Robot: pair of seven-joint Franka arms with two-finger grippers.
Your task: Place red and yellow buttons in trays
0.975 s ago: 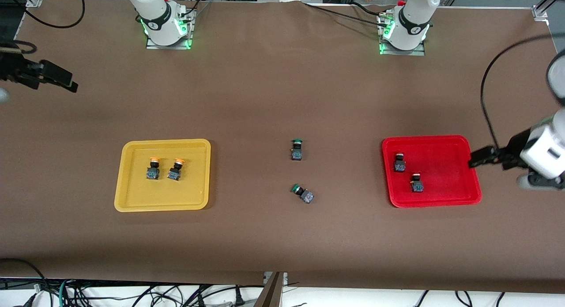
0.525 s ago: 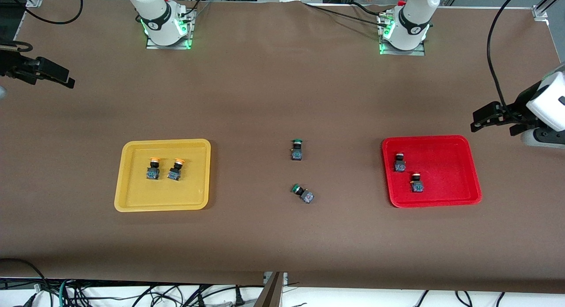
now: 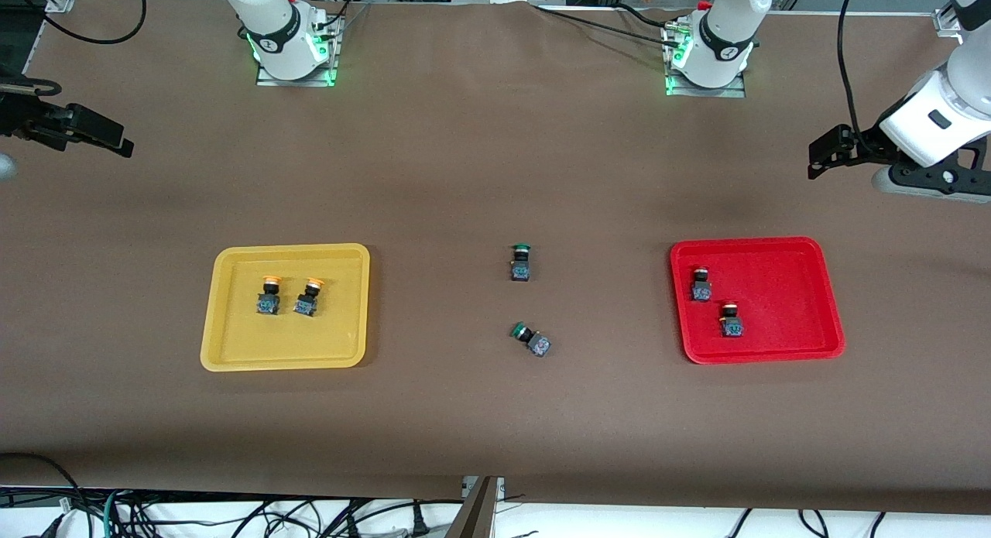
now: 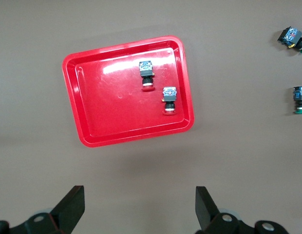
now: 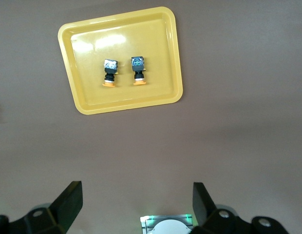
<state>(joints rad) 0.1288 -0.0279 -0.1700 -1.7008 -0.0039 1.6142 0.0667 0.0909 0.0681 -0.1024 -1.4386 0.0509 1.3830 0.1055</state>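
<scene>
While both end effectors are held wide and empty above bare table, the left end effector (image 3: 821,157) is seen up over the left arm's end, the right end effector (image 3: 108,139) over the right arm's. Nothing remains to reach: red buttons (image 3: 701,285) lie in the red tray (image 3: 805,251), yellow buttons (image 3: 268,296) in the yellow tray (image 3: 232,344), caps toward the bases.

**Brown counter, two trays, two loose green buttons**

The counter (image 3: 464,159) has a plain brown top. A yellow tray (image 3: 221,344) sits toward the right arm's end, a red tray (image 3: 790,255) toward the left arm's end. Between them, two green-capped buttons lie straight on the counter: one (image 3: 521,262) farther from the front camera, the other (image 3: 531,339) nearer and turned at an angle.
</scene>
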